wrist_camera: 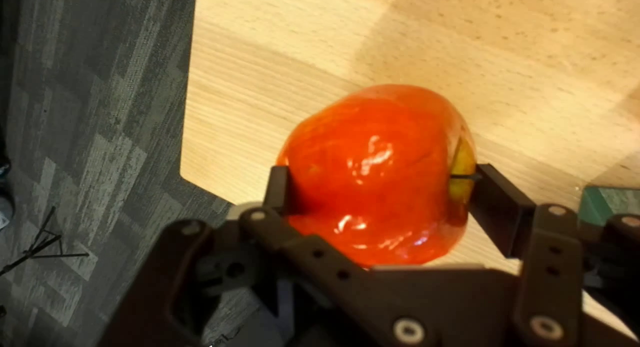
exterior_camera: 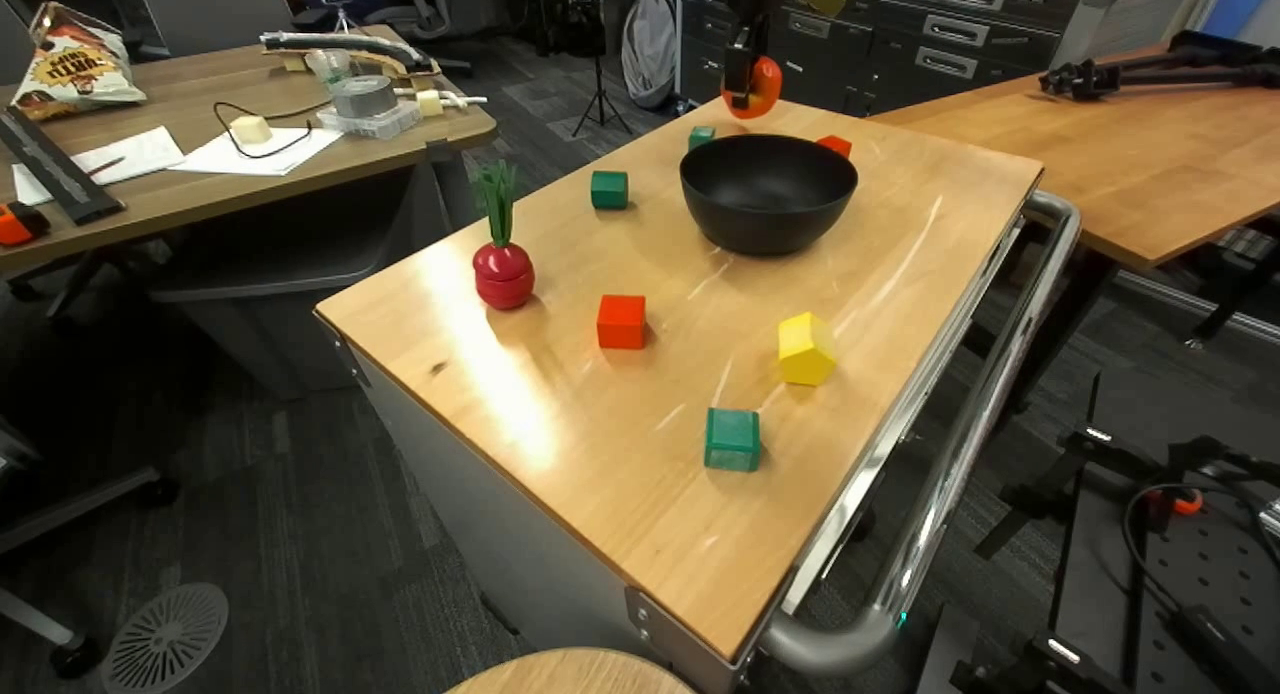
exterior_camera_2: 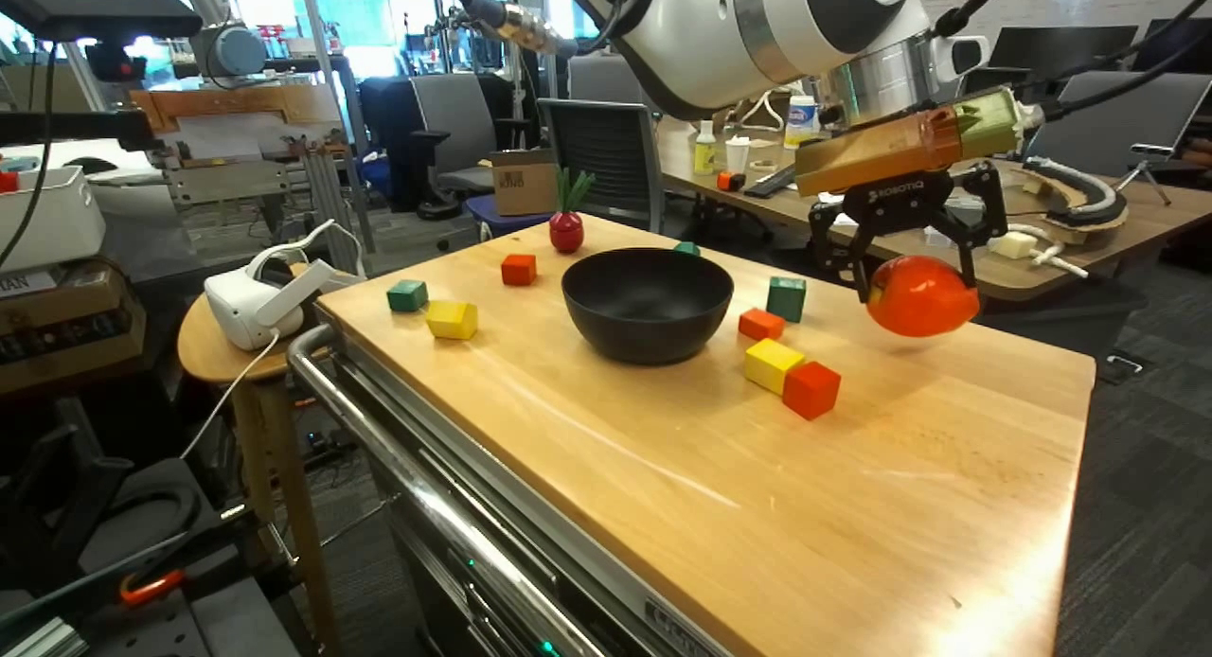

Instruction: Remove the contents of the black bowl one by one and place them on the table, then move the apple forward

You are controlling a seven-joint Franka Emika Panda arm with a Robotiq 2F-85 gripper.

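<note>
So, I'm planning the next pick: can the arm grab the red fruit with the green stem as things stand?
Not yet: the gripper holds the apple. With that set down, the stemmed fruit looks approachable from above, as nothing covers it.

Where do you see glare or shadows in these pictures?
In both exterior views, glare whitens a patch near the edge of the large rectangular light-wood tabletop; in the wrist view, small highlights dot the round, glossy orange-red apple, and a soft-edged shadow darkens the tabletop toward the upper right.
</note>
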